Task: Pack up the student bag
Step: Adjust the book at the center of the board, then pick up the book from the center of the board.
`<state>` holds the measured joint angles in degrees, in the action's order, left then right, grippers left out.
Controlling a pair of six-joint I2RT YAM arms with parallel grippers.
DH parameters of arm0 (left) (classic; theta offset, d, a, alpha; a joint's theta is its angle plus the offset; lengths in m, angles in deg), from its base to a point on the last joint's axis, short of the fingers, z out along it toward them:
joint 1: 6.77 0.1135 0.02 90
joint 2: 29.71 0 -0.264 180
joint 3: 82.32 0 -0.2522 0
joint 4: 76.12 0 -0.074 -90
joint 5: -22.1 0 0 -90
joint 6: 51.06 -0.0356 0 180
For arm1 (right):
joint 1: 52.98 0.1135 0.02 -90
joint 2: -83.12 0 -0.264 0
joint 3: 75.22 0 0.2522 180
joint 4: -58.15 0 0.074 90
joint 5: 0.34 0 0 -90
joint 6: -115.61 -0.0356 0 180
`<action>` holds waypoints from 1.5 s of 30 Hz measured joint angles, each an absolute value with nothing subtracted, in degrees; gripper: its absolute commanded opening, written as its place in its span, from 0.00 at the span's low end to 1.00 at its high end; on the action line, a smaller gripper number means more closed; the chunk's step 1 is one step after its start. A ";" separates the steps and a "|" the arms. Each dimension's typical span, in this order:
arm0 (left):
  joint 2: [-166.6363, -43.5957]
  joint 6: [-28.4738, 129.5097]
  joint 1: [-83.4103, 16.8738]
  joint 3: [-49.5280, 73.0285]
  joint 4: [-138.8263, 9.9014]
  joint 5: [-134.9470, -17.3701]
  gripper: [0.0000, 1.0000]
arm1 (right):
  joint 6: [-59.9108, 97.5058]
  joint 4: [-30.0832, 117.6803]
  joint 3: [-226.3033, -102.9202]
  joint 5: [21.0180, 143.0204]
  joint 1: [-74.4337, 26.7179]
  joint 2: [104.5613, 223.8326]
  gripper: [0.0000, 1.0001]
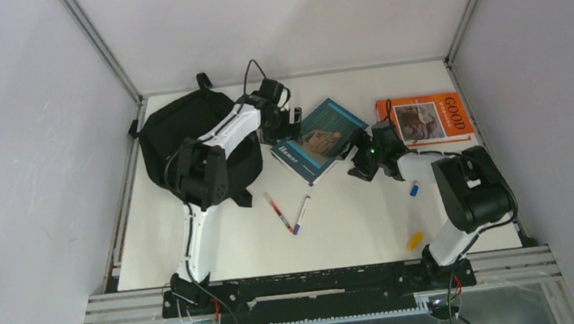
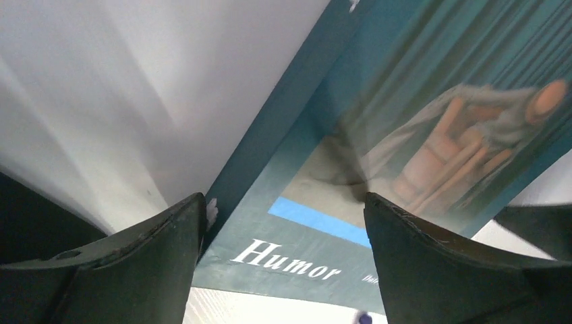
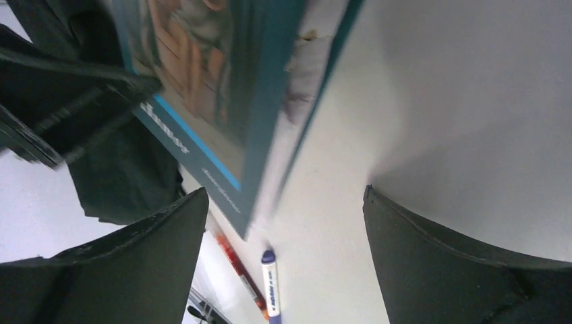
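The student bag point(image 1: 176, 137), a soft black backpack, lies at the table's back left, and my left arm reaches across it. A teal book titled "Humor" point(image 1: 320, 138) lies flat mid-table, to the right of the bag. My left gripper point(image 1: 284, 126) is open at the book's left edge; in the left wrist view the book point(image 2: 378, 135) lies under and beyond the spread jaws point(image 2: 284, 223), ungripped. My right gripper point(image 1: 360, 158) is open at the book's right corner. The right wrist view shows the book's edge point(image 3: 222, 88) ahead of its empty jaws point(image 3: 284, 229) and the bag point(image 3: 121, 182) behind.
An orange book marked "GOOD" point(image 1: 424, 118) lies at the back right. A red pen point(image 1: 277, 211) and a blue pen point(image 1: 302, 213) lie in front of the teal book. A small blue item point(image 1: 414, 190) and a yellow one point(image 1: 414, 239) sit near the right arm.
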<state>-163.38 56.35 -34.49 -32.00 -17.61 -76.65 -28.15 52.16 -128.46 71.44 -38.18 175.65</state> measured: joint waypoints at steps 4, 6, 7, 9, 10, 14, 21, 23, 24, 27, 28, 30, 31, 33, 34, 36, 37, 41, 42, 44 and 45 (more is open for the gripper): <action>-159.18 59.10 -34.63 -22.40 -20.73 -80.30 0.90 | -29.02 53.67 -132.24 70.00 -37.43 179.93 0.92; -156.03 60.50 -35.13 -17.35 -22.17 -81.28 0.90 | -28.91 53.04 -134.58 70.04 -37.19 181.57 0.92; -154.44 61.16 -35.48 -14.93 -22.85 -81.72 0.89 | -28.76 52.47 -135.70 70.07 -37.19 182.16 0.92; -151.49 62.18 -36.35 -11.17 -23.70 -82.12 0.89 | -28.32 51.18 -137.42 70.28 -37.19 182.42 0.93; -150.11 62.77 -36.72 -9.68 -24.05 -82.22 0.89 | -27.84 50.33 -138.34 70.48 -37.22 182.38 0.93; -145.65 64.74 -37.75 -5.60 -26.20 -83.08 0.89 | -25.39 47.95 -140.44 71.22 -37.65 182.03 0.93; -139.53 66.47 -40.16 -2.64 -27.90 -83.14 0.92 | -20.71 41.00 -140.55 72.19 -39.12 178.27 0.94; -138.09 66.49 -41.03 -2.54 -27.97 -81.33 0.93 | -19.90 39.57 -140.05 73.13 -39.40 176.00 0.95; -137.45 66.51 -41.34 -2.54 -27.97 -80.13 0.93 | -19.62 39.18 -139.72 73.61 -39.49 174.82 0.95; -136.97 66.69 -41.03 -2.56 -28.49 -77.39 0.93 | -19.27 38.57 -138.34 75.31 -39.53 171.74 0.94; -137.30 66.99 -40.55 -2.60 -28.56 -76.15 0.94 | -19.25 38.59 -137.93 75.68 -39.53 171.39 0.94; -138.48 67.19 -39.50 -2.91 -28.62 -72.98 0.94 | -19.49 39.07 -136.75 76.08 -39.53 171.39 0.94; -139.40 67.28 -39.02 -3.17 -28.64 -71.58 0.94 | -19.69 39.57 -135.78 76.05 -39.51 171.52 0.94; -141.76 67.43 -38.17 -3.87 -28.80 -70.16 0.93 | -19.97 40.43 -133.99 76.03 -39.20 172.06 0.94; -143.62 67.43 -37.82 -4.17 -29.17 -70.18 0.92 | -20.25 40.97 -133.40 75.97 -38.90 172.72 0.94; -145.21 67.45 -37.47 -4.17 -29.45 -71.47 0.90 | -20.95 42.20 -132.96 75.60 -38.42 174.45 0.93; -146.15 67.49 -37.47 -4.17 -29.67 -72.91 0.90 | -21.30 43.12 -132.90 75.20 -38.15 175.43 0.92; -148.97 68.57 -37.77 -4.17 -30.57 -79.67 0.89 | -23.38 48.32 -132.90 72.36 -37.56 178.01 0.83; -149.26 68.98 -37.86 -4.17 -30.85 -81.26 0.89 | -23.77 49.28 -132.90 71.73 -37.52 178.53 0.80; -149.34 69.59 -38.06 -4.17 -31.46 -83.69 0.89 | -24.34 50.35 -132.90 70.96 -37.48 179.17 0.70; -149.34 69.99 -38.14 -4.17 -31.88 -84.87 0.89 | -24.63 50.63 -132.88 70.63 -37.46 179.30 0.64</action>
<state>-149.34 69.99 -38.14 -4.17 -31.88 -84.87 -24.63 50.63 -132.88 70.63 -37.46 179.30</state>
